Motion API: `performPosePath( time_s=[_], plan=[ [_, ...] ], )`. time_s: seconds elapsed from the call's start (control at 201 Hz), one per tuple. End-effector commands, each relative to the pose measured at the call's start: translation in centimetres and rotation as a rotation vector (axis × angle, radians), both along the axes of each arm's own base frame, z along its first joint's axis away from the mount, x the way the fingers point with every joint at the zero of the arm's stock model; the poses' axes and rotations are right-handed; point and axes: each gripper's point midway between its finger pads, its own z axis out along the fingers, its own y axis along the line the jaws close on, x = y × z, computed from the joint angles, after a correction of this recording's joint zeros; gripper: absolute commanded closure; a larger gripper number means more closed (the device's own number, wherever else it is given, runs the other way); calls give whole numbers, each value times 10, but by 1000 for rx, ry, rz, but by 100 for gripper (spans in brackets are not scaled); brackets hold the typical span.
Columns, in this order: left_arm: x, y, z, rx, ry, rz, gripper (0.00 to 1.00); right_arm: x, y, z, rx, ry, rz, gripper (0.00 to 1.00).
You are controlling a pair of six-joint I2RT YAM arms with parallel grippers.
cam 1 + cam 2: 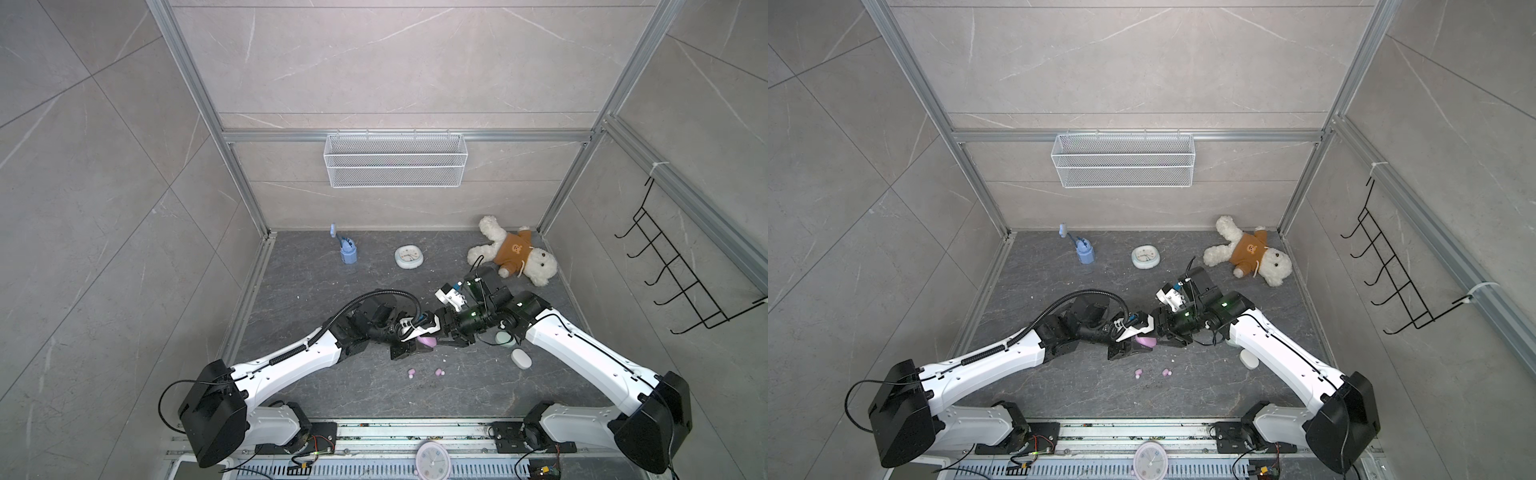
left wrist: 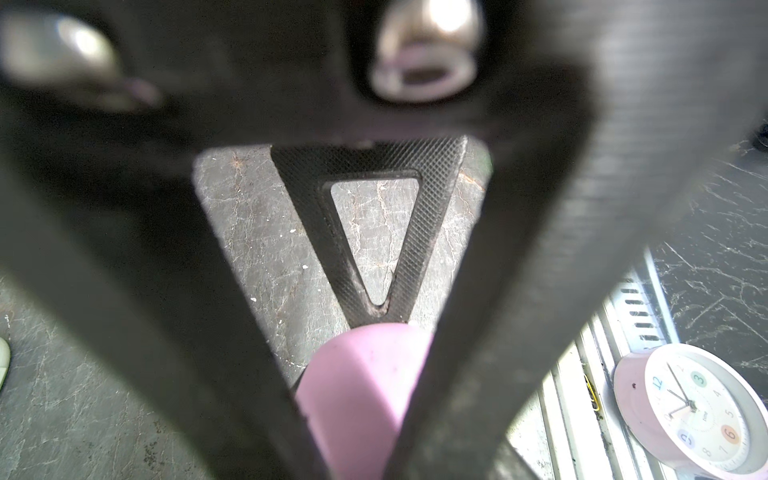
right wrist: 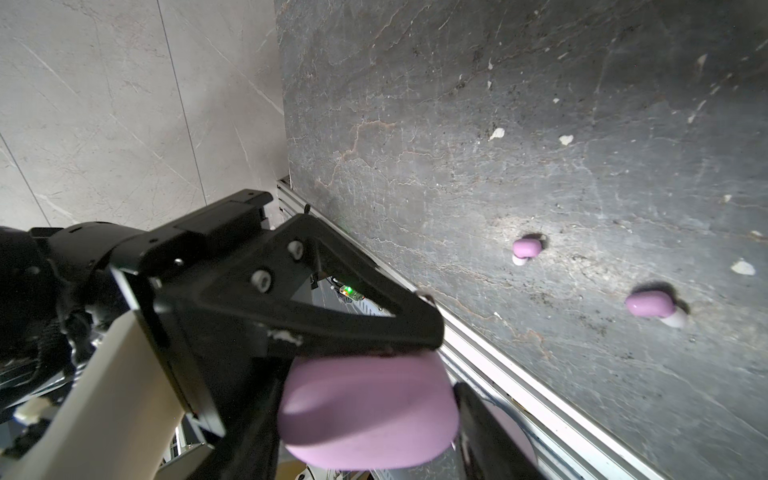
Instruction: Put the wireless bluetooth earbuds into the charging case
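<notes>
Plainly, the left gripper (image 1: 419,348) is acting as a vice. Its two fingers are pressed together on the pink case (image 3: 365,407), one in front and one behind, and hold it off the dark table (image 1: 332,386) with the free end pointing at the other arm. My guess is it is held that way so the case cannot slide while something is done to it.

The case looks closed from where I stand, with only a thin seam running round it, so I'd say the lid has to come up before anything goes in.

The right gripper (image 1: 451,334) has its fingers apart and the edge of the case between them. In the right wrist view one of those fingers (image 3: 482,419) sits just beside the rim of the case, though I cannot tell whether it touches. It looks placed to catch the lid's edge.

A pink earbud (image 3: 525,248) and a second earbud (image 3: 650,303) lie loose on the table near the front, a little apart from each other, below the held case in both top views. They are out of the arms' way.

A white case (image 1: 521,358) and a green case (image 1: 504,337) lie by the right arm.
</notes>
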Motion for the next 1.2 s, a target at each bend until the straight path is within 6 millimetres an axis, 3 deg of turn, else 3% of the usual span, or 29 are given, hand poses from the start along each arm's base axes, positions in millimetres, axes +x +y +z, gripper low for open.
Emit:
performPosePath(
  time_s=[0.0,0.478,0.747,0.886,1.03,1.2],
  plan=[
    [-17,-6,17,-37,22,-89,65,11,3,12,19,-68,0,40],
    [-16,-6,24,-63,48,-58,73,8,-13,21,-4,-100,-39,17],
    [-24,-7,40,-165,134,-37,75,6,-55,22,-97,-140,-112,14],
    [-35,-6,50,-219,212,-57,75,-2,-75,34,-179,-270,-67,15],
    [-44,-4,51,-226,268,-81,75,-15,-67,71,-86,-466,11,18],
    [-52,-5,58,-228,303,-125,75,-32,-50,79,-102,-586,129,21]
  ],
)
